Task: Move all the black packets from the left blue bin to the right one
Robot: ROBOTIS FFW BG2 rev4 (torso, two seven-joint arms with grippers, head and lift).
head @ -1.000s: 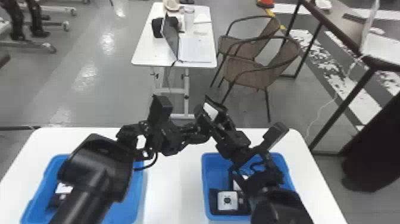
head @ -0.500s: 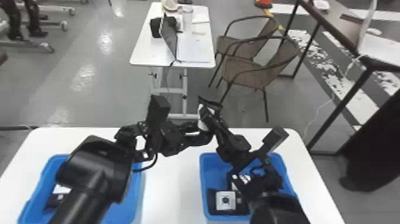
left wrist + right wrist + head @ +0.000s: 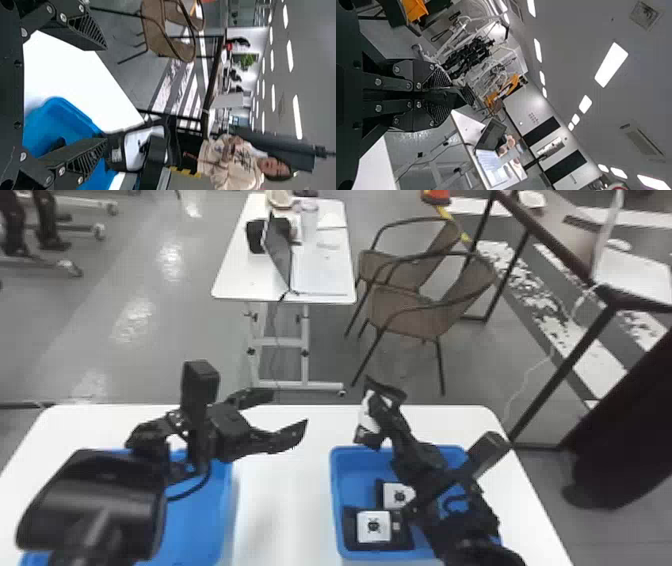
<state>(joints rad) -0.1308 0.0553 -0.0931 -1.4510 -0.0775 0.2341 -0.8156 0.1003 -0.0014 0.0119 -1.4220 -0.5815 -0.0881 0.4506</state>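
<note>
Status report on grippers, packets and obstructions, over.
Left gripper open, empty. Right gripper shut on black packet, near right bin's far edge. Two packets inside. Right arm hides part of bin.

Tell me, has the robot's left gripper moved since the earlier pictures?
Yes: in the head view, the left gripper has drawn back leftward, away from the right blue bin.

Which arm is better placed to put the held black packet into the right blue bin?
Right, I judge. The right gripper is shut on the black packet, which shows near the far rim of the right blue bin. The left gripper is open and empty, farther left.
</note>
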